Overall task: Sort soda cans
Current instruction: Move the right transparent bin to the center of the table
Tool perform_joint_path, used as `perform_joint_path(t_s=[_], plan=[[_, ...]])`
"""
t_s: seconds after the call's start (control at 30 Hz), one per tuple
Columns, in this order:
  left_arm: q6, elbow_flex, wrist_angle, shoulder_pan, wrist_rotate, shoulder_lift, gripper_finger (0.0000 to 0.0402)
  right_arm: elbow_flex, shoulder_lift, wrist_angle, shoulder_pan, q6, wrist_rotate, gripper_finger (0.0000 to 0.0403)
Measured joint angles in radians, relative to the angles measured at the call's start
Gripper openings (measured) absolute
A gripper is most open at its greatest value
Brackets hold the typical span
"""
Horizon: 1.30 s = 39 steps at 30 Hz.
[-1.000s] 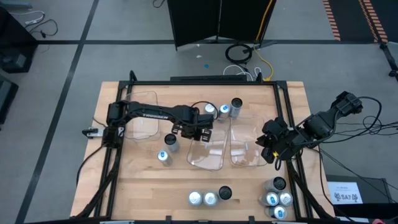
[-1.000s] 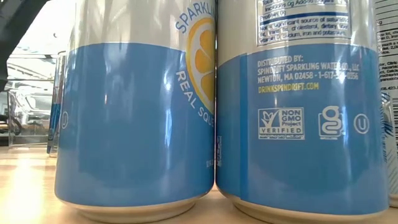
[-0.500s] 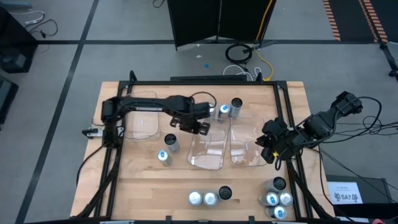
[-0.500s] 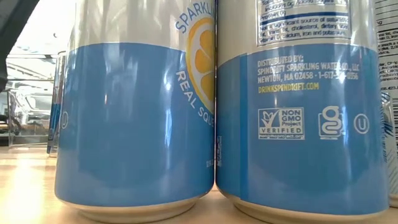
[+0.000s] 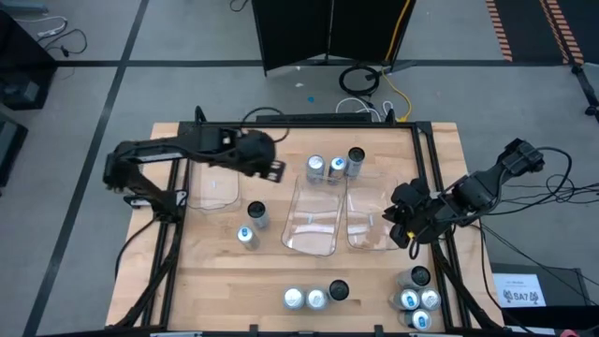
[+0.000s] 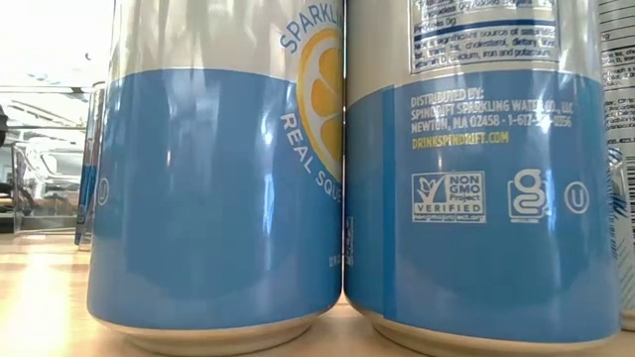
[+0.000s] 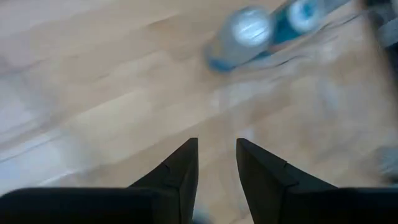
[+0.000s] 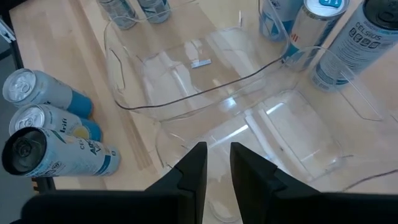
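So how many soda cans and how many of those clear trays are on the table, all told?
soda cans: 12 (3 by the middle tray's far end, 2 on the left, 3 at the near edge, 4 in the near right corner)
clear trays: 3
Total: 15

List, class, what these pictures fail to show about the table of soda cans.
- Low view: two blue cans fill the frame, hiding most of the table.
- Left wrist view: motion blur; the can label is unreadable.
- High view: can labels are too small to read.
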Motion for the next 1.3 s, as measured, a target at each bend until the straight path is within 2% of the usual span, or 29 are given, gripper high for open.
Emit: perform_joint_path(t_s=[0.13, 0.23, 0.37, 0.5, 0.6, 0.73, 0.9, 1.07, 1.3], plan=[[-0.086, -0.018, -0.23, -0.014, -0.057, -0.051, 0.0118, 0.0, 0.023, 0.029, 0.0, 0.006, -0.003, 0.0061], [-0.138, -0.071, -0.305, -0.012, -0.097, -0.09, 0.0118, 0.0, 0.041, 0.048, 0.0, 0.009, -0.006, 0.0061], [-0.138, -0.189, -0.294, 0.011, -0.097, -0.157, 0.0118, 0.0, 0.058, 0.068, 0.0, 0.038, -0.006, 0.0061], [-0.164, -0.363, -0.277, 0.057, -0.073, -0.258, 0.0118, 0.0, 0.067, 0.082, 0.0, 0.083, -0.006, 0.0061], [-0.166, -0.498, -0.198, 0.092, -0.022, -0.355, 0.0118, 0.0, 0.071, 0.09, 0.0, 0.107, -0.006, 0.0061], [-0.207, -0.631, -0.098, 0.125, -0.015, -0.485, 0.0118, 0.0, 0.071, 0.114, 0.0, 0.11, -0.002, 0.0061], [-0.252, -0.733, -0.082, 0.165, -0.02, -0.58, 0.0118, 0.0, 0.071, 0.147, 0.0, 0.152, 0.009, 0.0061], [-0.239, -0.82, -0.084, 0.215, -0.021, -0.598, 0.0118, 0.0, 0.073, 0.165, 0.0, 0.208, 0.056, 0.0061], [-0.089, -0.878, -0.078, 0.334, -0.021, -0.598, 0.0118, 0.0, 0.097, 0.233, 0.0, 0.218, 0.058, 0.0061]])
